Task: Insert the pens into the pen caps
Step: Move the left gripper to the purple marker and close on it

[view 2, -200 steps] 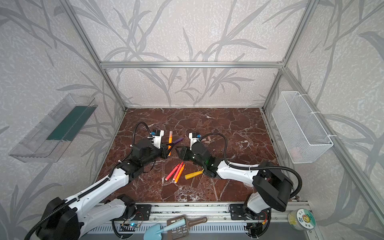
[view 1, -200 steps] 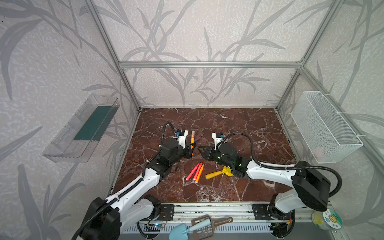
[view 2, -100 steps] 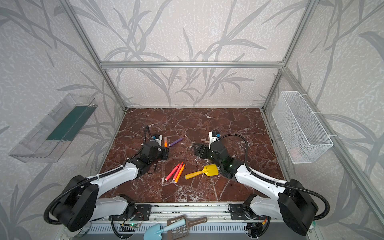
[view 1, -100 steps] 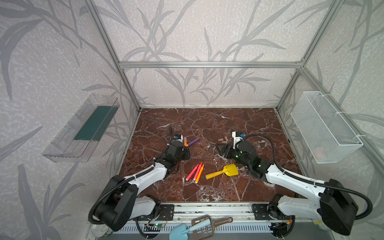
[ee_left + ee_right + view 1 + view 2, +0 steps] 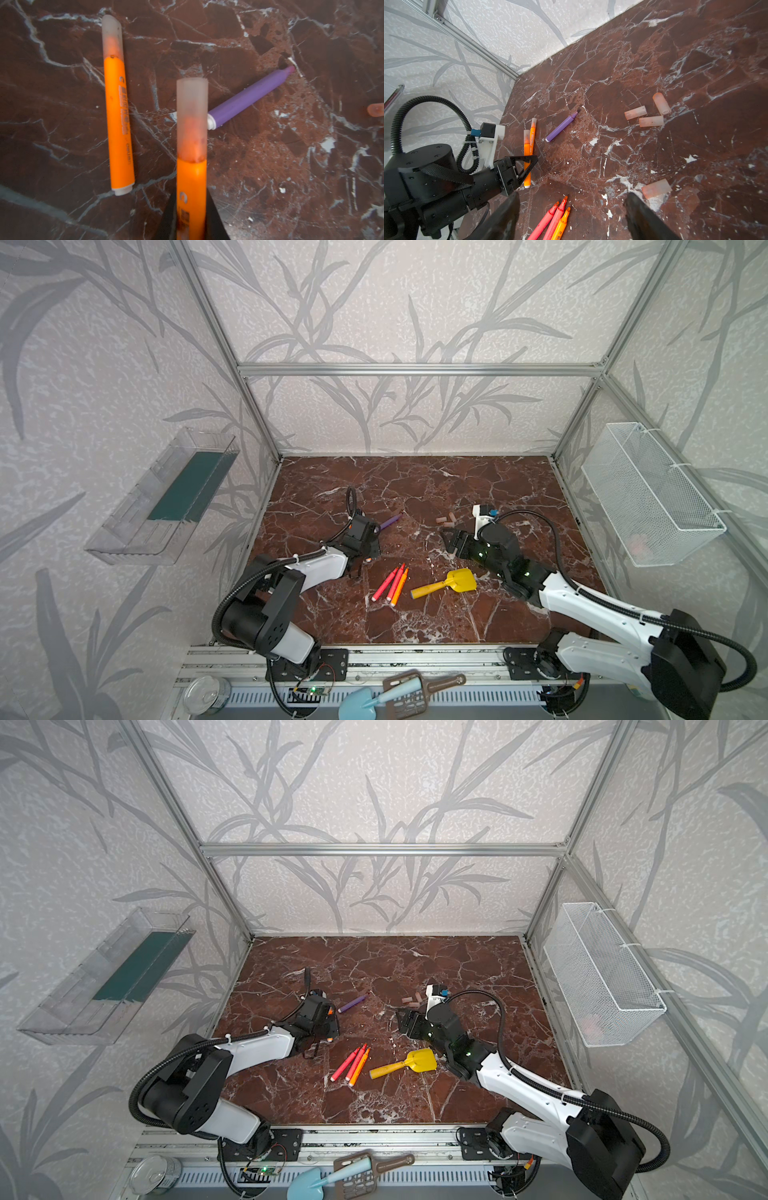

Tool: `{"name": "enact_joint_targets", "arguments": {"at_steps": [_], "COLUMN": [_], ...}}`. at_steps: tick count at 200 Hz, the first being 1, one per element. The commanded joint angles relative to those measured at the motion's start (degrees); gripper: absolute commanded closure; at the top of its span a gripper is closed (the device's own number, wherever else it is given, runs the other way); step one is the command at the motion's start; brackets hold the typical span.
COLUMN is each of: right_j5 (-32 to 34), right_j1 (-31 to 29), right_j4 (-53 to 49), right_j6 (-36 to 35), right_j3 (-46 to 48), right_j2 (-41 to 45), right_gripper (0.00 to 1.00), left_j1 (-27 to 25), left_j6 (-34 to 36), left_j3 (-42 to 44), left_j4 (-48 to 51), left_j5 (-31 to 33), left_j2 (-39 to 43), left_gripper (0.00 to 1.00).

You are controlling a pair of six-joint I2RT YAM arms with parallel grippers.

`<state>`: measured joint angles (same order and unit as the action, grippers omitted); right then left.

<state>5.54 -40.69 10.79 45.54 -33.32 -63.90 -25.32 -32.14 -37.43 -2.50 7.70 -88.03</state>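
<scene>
My left gripper is shut on an orange pen that wears a pale pen cap; it is held low over the floor. Beside it lies a second capped orange pen and an uncapped purple pen. My right gripper stands open and empty above three uncapped pens, two pinkish-red and one orange. One loose cap lies by its right finger, and three more caps lie farther off. In both top views the grippers are apart.
A yellow toy shovel lies beside the three pens. A wire basket hangs on the right wall and a clear tray on the left. A blue scoop and a tin sit past the front rail.
The two grippers met at the middle, then parted. My right gripper opened and drew back to the right. My left arm pulled back left and lowered with the capped orange pen.
</scene>
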Motion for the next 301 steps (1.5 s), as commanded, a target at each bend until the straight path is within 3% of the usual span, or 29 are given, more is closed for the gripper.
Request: {"name": "enact_joint_targets", "arguments": {"at_steps": [1, 32, 70, 122, 182, 219, 241, 301], "right_j5": [0.92, 0.79, 0.87, 0.86, 1.12, 1.57, 1.50, 0.35], "right_j1": [0.60, 1.04, 1.65, 2.26, 2.69, 3.41, 3.72, 4.99], "right_j4": [-1.21, -1.46, -1.65, -2.17, -3.32, -4.01, -4.11, -3.84], "right_j6": [-0.99, -1.28, -1.51, -1.77, -2.20, -2.64, -2.74, -2.90], "right_j3": [0.93, 1.24, 1.42, 1.55, 1.50, 1.68, 1.68, 1.26], "right_j2": [1.39, 2.09, 2.72, 3.59, 5.51, 7.37, 7.91, 7.82], "right_gripper": [0.21, 0.20, 0.20, 0.20, 0.20, 0.19, 0.18, 0.17], "left_j1": [0.87, 1.76, 2.26, 2.38, 2.51, 2.48, 2.53, 2.56], "left_j6": [-0.96, -0.28, 0.38, 0.70, 2.35, 9.17, 11.51, 19.04], "left_j3": [-2.36, -5.62, -8.32, -9.94, -12.89, -12.19, -11.14, -22.58], "left_j4": [3.25, 6.36, 9.03, 10.94, 14.00, 8.18, 1.97, 3.63], "left_j5": [4.98, 7.29, 8.05, 8.47, 7.27, -1.88, -6.89, -13.55], "left_j2": [-1.55, -4.63, -6.95, -7.41, -3.67, 2.34, 3.63, -7.79], "left_gripper": [1.00, 1.00, 0.81, 0.66, 0.62, 0.52, 0.41, 0.32]}}
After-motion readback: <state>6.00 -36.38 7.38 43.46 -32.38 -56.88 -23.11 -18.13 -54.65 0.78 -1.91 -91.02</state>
